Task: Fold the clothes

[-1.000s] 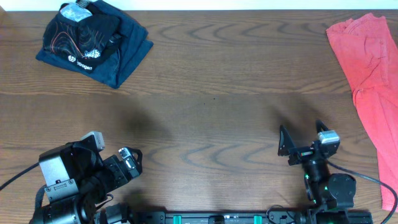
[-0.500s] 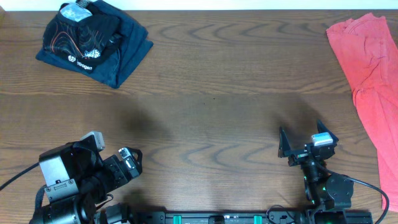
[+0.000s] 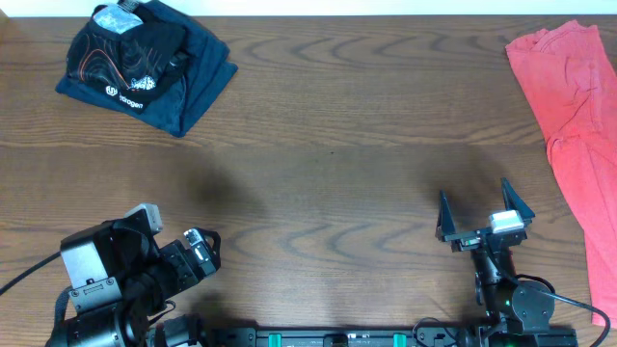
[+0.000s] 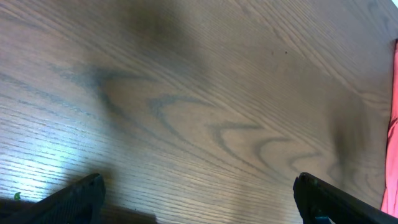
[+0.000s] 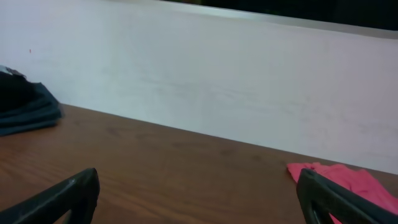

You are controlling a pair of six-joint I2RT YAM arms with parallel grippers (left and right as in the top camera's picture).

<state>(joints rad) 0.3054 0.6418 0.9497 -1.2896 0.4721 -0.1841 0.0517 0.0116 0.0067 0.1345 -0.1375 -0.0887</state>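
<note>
The clothes (image 3: 130,53), a black jersey with orange-white lines and small logos, lie bundled at the table's far left corner on top of a dark garment (image 3: 201,75). That dark pile shows at the left edge of the right wrist view (image 5: 28,107). My left gripper (image 3: 204,253) is held up at the near left, open, with only bare wood between its fingers (image 4: 199,186). At the near right, my right gripper (image 3: 477,204) is open and empty and faces the back wall (image 5: 198,180). Both grippers are far from the jersey.
A coral-red garment (image 3: 574,116) lies along the table's right edge and shows in the right wrist view (image 5: 348,180) and at the left wrist view's right edge (image 4: 393,124). A white wall (image 5: 217,81) runs behind the table. The wooden table (image 3: 328,173) is between the two piles.
The right gripper has tilted up a little, its fingers now pointing at the far wall. The left arm and the garments have not moved.
</note>
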